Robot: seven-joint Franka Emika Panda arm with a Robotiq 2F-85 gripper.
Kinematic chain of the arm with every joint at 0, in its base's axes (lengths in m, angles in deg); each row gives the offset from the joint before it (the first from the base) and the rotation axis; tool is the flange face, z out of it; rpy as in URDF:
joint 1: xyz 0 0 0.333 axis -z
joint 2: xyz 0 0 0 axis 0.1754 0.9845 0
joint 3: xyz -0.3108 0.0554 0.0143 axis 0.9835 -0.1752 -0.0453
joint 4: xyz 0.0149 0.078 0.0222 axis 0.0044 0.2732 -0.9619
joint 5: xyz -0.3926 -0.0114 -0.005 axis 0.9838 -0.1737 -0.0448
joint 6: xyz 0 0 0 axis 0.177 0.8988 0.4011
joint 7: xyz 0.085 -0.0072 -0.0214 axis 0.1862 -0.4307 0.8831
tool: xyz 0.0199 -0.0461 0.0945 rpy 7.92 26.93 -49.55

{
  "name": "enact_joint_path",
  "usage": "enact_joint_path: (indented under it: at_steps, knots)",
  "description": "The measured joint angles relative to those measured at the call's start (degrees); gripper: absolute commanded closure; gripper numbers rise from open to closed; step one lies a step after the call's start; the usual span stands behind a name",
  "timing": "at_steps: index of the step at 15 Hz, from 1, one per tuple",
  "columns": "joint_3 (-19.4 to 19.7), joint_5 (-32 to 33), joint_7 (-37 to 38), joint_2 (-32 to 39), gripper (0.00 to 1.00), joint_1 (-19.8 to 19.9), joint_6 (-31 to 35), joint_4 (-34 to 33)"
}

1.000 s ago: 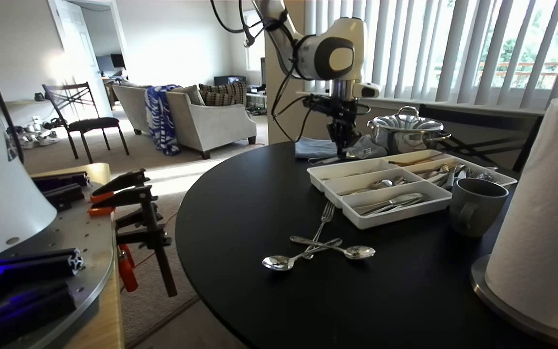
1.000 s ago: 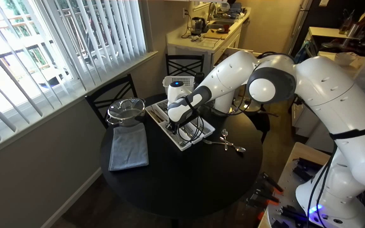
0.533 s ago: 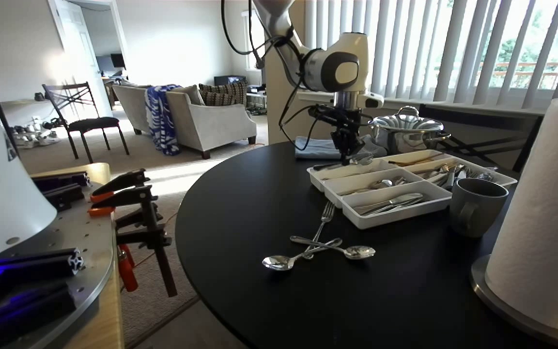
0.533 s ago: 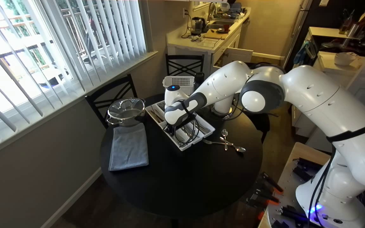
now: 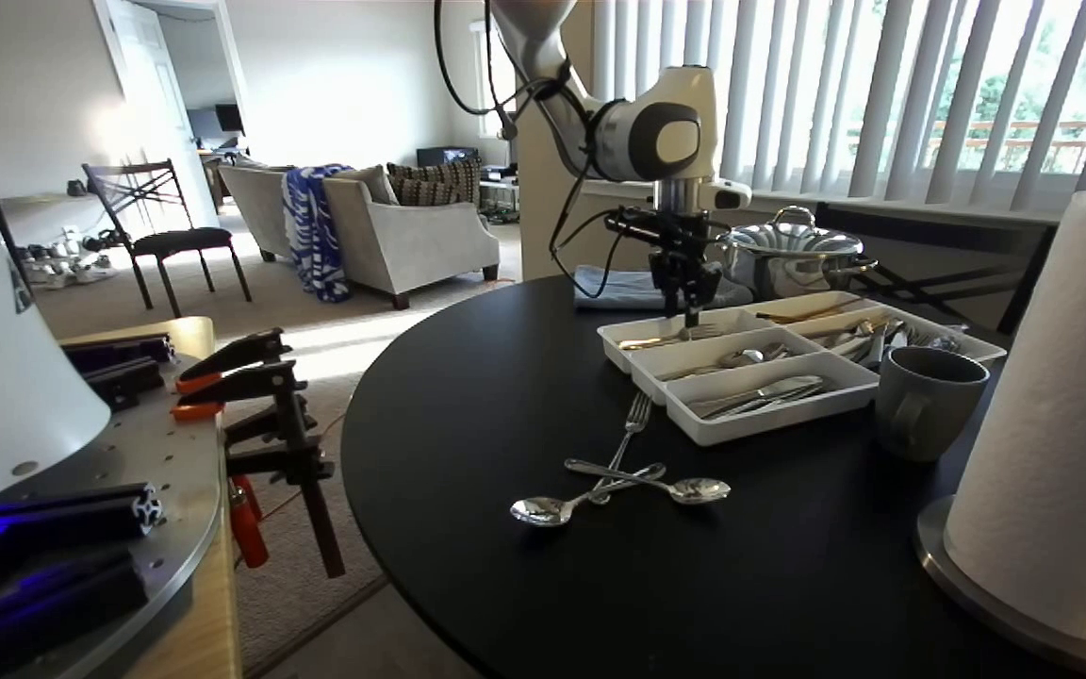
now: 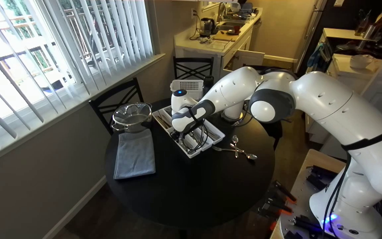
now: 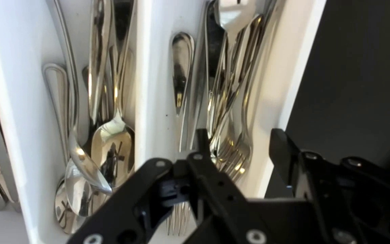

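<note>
jaws stand apart on the black two-fingered robot gripper (image 7: 240, 137), with nothing clasped between them, low over the outermost long compartment of a divided white plastic cutlery tray (image 5: 779, 417). in the wrist view a slim silver metal fork (image 7: 244, 149) lies in that compartment among other shiny silver cutlery (image 7: 182, 56), its tines showing in the gap between the fingertips; whether a fingertip touches it cannot be told. judging by how things lie, setting this fork down looks done: it rests inside the tray and the gripper has no hold on it. what looks undone is the parting, since the fingertips are not yet clear of the tray's outer wall. the neighbouring compartment holds rounded silver metal spoons (image 7: 112, 139), so the tray is already well stocked. outside it, on the round black table (image 5: 468, 405), a loose patterned silver fork (image 5: 636, 421) and two loose silver spoons (image 5: 543, 511) lie crossed near the tray, apart from the gripper. a folded blue-grey cloth (image 6: 134, 154) and a lidded stainless-steel pot (image 6: 138, 127) sit near the tray, and a matte grey mug (image 5: 939, 405) stands just beside it.
</note>
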Motion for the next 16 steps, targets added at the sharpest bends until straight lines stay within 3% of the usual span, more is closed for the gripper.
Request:
enact_joint_path:
  at_steps: [3, 10, 16]
  knots:
    - [0.5, 0.8, 0.0, -2.4, 0.00, -1.5, 2.4, 2.9]
    - [0.3, 7.8, -4.6, -13.5, 0.00, -4.3, 8.9, 19.9]
    - [3.1, 19.9, -10.9, -19.3, 0.00, -4.4, 15.7, 37.0]
